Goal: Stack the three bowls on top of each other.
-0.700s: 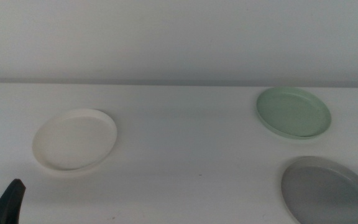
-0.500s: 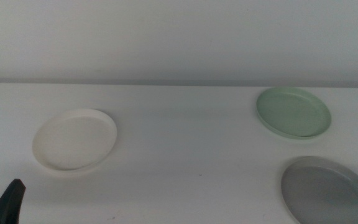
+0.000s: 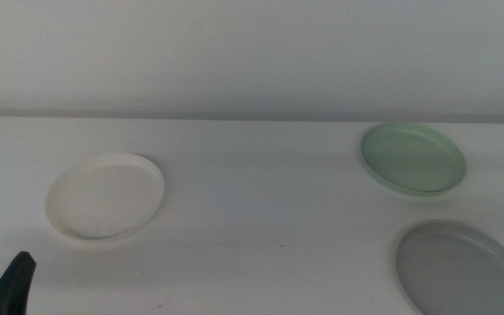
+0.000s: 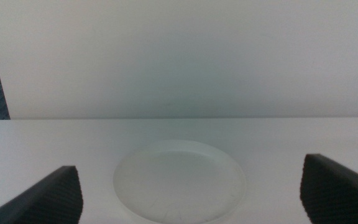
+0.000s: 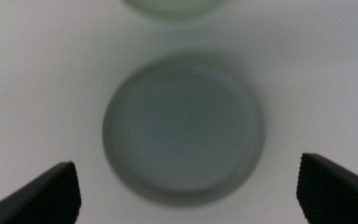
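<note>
On the table (image 3: 261, 175), cream bowl (image 3: 105, 196), mint bowl (image 3: 413, 157), grey bowl (image 3: 462, 268) (unstacked); both grippers wide open, holding nothing.

white table (image 3: 261, 175), cream bowl (image 3: 105, 197), mint bowl (image 3: 413, 157), grey bowl (image 3: 462, 267)

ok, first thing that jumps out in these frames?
Three separate dishes, nothing stacked: the cream white bowl left, the mint green bowl far right, the grey bowl near right. The left hand is open facing the cream bowl; the right hand is open over the grey one.
</note>
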